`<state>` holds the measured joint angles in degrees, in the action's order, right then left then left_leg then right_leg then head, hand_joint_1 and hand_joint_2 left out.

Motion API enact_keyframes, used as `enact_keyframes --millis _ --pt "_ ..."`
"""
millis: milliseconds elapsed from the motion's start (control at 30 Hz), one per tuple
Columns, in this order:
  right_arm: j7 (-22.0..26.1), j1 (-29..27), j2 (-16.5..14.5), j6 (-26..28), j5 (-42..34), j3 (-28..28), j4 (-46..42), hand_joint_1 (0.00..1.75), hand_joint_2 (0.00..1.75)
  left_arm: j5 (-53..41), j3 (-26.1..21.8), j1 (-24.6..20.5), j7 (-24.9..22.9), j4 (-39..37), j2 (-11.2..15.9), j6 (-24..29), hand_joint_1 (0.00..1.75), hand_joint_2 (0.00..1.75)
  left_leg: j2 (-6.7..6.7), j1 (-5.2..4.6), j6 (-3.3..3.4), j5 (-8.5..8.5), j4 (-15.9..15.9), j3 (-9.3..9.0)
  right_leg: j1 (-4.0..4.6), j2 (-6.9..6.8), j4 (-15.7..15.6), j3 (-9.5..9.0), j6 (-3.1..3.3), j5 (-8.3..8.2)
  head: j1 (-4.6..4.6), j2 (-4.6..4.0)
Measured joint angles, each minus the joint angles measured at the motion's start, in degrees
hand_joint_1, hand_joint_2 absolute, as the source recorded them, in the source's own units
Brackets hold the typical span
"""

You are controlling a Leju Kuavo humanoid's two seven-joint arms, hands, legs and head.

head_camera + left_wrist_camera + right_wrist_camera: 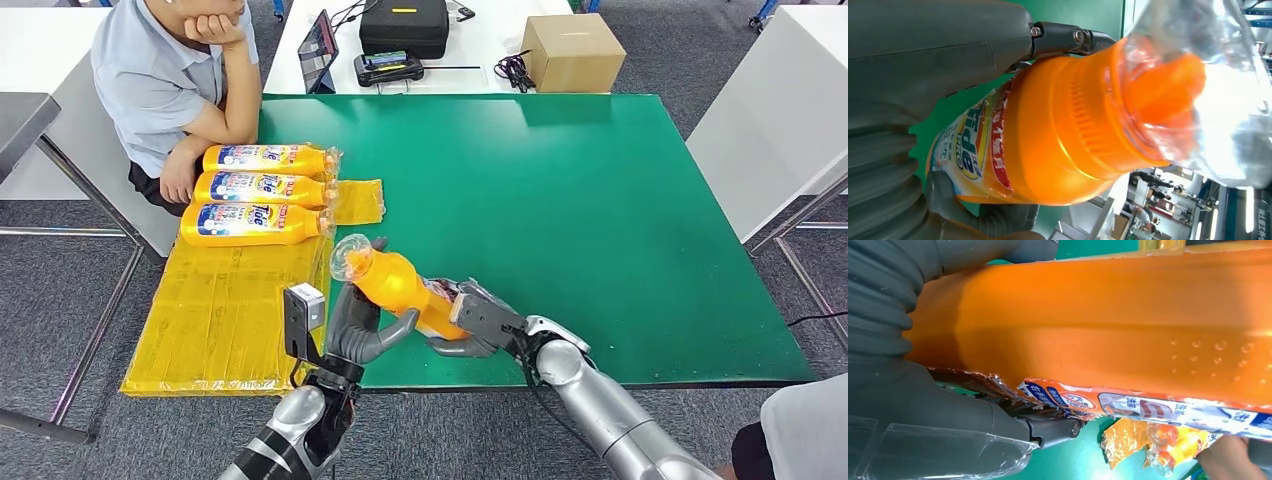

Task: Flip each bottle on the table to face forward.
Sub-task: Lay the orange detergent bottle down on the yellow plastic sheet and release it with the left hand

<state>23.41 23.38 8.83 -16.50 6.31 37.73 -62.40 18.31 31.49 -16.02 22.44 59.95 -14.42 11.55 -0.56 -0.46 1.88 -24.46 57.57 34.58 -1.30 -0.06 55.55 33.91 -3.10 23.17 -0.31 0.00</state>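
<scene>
Both hands grip one orange bottle [398, 285] above the near edge of the green counter [580, 230]: the left hand [358, 328] wraps its fingers around the neck end, where clear plastic covers the cap, and the right hand [478, 318] clamps the base end. Held tilted, the bottle points its cap up and to the left. Three more bottles [262, 190] lie side by side on yellow sheeting [230, 310] at the counter's left, labels up. Beside them, a seated person [170, 80] leans an elbow on the counter.
</scene>
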Motion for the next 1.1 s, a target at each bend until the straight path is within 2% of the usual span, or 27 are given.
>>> enact_keyframes --millis 567,600,733,767,933,1033,1067,1100 --pt "-0.1 -0.4 -2.2 0.4 -0.3 0.0 -0.3 1.75 1.75 2.1 0.3 -0.9 0.1 -2.3 -0.6 0.3 0.0 1.75 0.0 0.0 0.0 0.0 0.0 0.0 0.0 0.0 0.0 0.01 0.0 0.0 0.0 0.0" --pt "-0.1 -0.4 -2.4 0.4 -0.2 0.0 -0.3 1.75 1.75 2.3 0.3 -1.0 0.1 -2.3 -0.6 0.2 0.06 1.75 0.0 0.0 0.0 0.0 0.0 0.0 0.0 0.0 0.0 0.0 0.0 0.0 0.0 0.0" --pt "-0.1 -0.4 -2.7 0.7 0.0 0.0 -0.3 1.75 1.75 3.0 0.3 -1.5 0.0 -2.5 -0.6 -0.1 1.68 1.75 0.01 0.0 0.0 0.0 0.0 0.0 0.0 0.0 0.0 0.0 0.0 0.0 0.0 0.0" --pt "-0.1 -0.4 -2.7 0.7 0.0 0.1 -0.3 1.75 1.75 3.1 0.3 -1.6 0.0 -2.5 -0.6 -0.2 1.75 1.75 0.0 0.0 0.0 0.0 0.0 0.0 0.0 0.0 0.0 0.0 0.0 0.0 0.0 0.0" --pt "-0.1 -0.4 -2.9 1.6 0.8 0.1 0.1 1.74 1.75 3.5 0.2 -2.0 0.3 -2.5 -0.6 -0.3 1.75 1.75 0.01 0.0 0.0 0.0 0.0 0.0 0.0 0.0 0.0 0.0 0.0 0.0 0.0 0.0" --pt "-0.1 -0.4 -3.0 2.4 1.3 0.3 0.3 1.43 1.75 3.7 0.2 -2.0 0.3 -2.5 -0.6 -0.3 1.75 1.75 0.01 0.0 0.0 0.0 0.0 0.0 0.0 0.0 0.0 0.01 0.0 0.0 0.0 0.0" --pt "-0.1 -0.4 -3.0 2.6 1.5 0.3 0.4 0.99 1.75 3.7 0.2 -2.0 0.4 -2.5 -0.6 -0.3 1.75 1.75 0.01 0.0 0.0 0.0 0.0 0.0 0.0 0.01 0.0 0.01 0.0 0.0 -0.01 0.0" --pt "-0.1 -0.4 -3.1 2.8 1.6 0.4 0.5 0.65 1.75 3.6 0.2 -2.0 0.4 -2.5 -0.6 -0.2 1.75 1.75 0.01 0.0 0.0 0.0 0.0 0.0 0.0 0.01 0.0 0.01 0.0 0.0 0.0 0.0"
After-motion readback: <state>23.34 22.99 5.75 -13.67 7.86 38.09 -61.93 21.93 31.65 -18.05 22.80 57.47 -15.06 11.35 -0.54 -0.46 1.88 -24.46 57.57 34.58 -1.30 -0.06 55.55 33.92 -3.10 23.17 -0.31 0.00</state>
